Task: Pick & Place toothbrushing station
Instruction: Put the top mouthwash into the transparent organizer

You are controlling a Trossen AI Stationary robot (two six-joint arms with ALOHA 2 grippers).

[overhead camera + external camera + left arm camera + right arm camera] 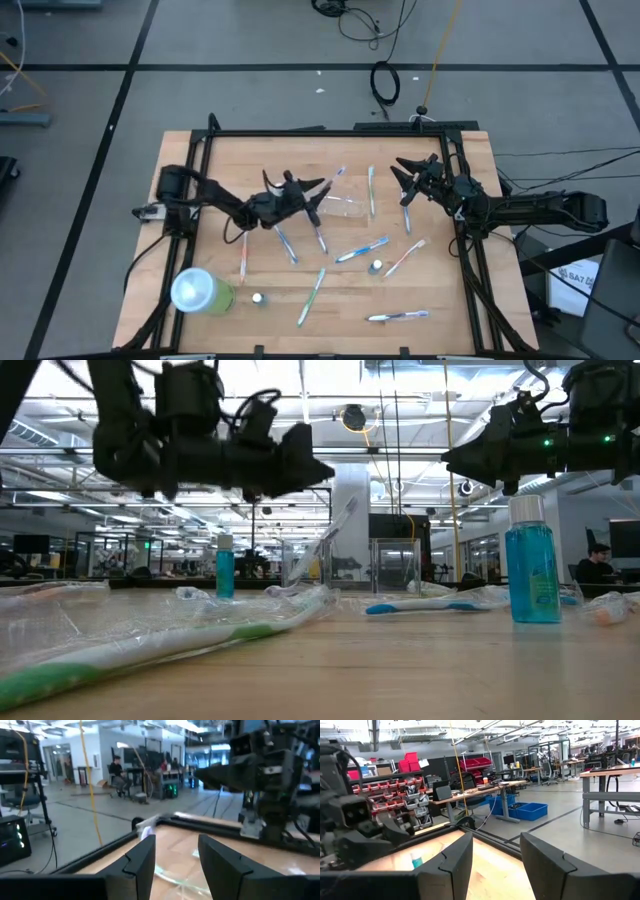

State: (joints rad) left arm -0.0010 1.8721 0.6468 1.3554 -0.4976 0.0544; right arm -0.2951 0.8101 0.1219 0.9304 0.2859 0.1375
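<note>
The clear plastic cup (348,207) stands mid-table with a pale toothbrush (338,180) leaning in it, its head up (340,520). Several toothbrushes lie flat around it, among them a green-white one (371,190), blue ones (362,250) (287,245) and a pink one (405,258). Small white-capped blue tubes stand upright (530,565) (224,568). My left gripper (320,190) hovers open just left of the cup, above the table (175,862). My right gripper (402,170) hangs open at the far right, raised (495,860).
A lime-green tumbler (200,292) with a pale top stands near the front left corner. A green toothbrush (312,297) and a blue one (398,316) lie toward the near edge. A black frame (330,131) borders the table's far side.
</note>
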